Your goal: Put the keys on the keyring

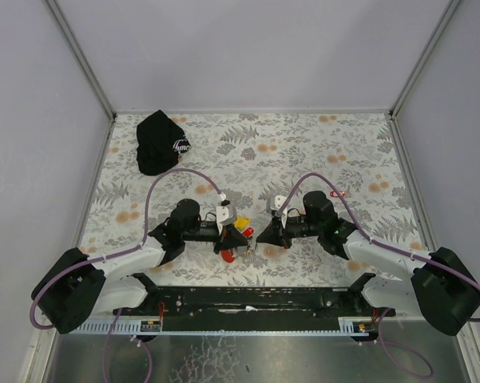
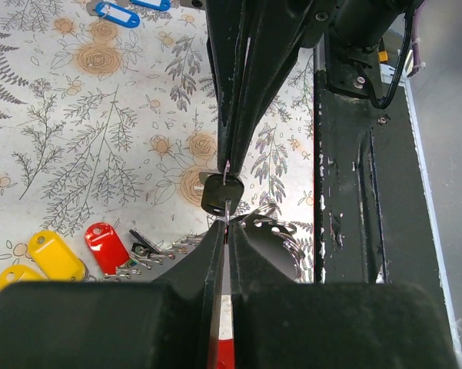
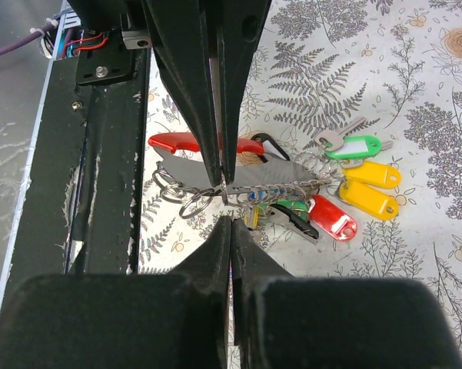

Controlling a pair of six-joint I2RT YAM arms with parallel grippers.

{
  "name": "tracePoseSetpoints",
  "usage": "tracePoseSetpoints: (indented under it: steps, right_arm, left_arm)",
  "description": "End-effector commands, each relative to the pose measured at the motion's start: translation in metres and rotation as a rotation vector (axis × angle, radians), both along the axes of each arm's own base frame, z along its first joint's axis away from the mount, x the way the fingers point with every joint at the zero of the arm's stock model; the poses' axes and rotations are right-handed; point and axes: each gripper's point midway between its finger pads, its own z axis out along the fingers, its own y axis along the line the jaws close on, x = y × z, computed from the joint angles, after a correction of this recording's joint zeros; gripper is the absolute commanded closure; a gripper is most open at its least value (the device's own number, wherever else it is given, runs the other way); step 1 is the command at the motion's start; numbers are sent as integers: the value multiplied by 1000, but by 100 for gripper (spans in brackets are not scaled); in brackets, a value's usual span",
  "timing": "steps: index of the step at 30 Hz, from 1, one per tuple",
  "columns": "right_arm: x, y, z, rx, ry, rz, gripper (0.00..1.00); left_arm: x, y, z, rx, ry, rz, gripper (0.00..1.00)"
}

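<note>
Keys [image 3: 360, 192] lie beside closed right end effector [image 3: 225, 201].

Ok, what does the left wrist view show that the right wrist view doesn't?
Only the left wrist view: blue tags at the far edge, and a black key head sitting between the two tool tips. Only the right wrist view: the green tag. Both: the left tool and right tool shut and facing tip to tip, plus yellow tags, a red tag and the floral cloth.
</note>
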Motion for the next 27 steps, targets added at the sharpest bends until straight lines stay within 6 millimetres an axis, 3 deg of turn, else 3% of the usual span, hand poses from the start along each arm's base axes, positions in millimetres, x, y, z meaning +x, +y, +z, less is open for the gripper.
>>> tracePoseSetpoints:
  steps: [1,27]
  right_arm:
    - [1,10,23,55,-56,49,100]
    - [-6,13,21,37,-66,87,100]
  left_arm:
    - [2,-7,22,-57,-60,-19,100]
    - [-8,-9,24,-66,-70,-69,100]
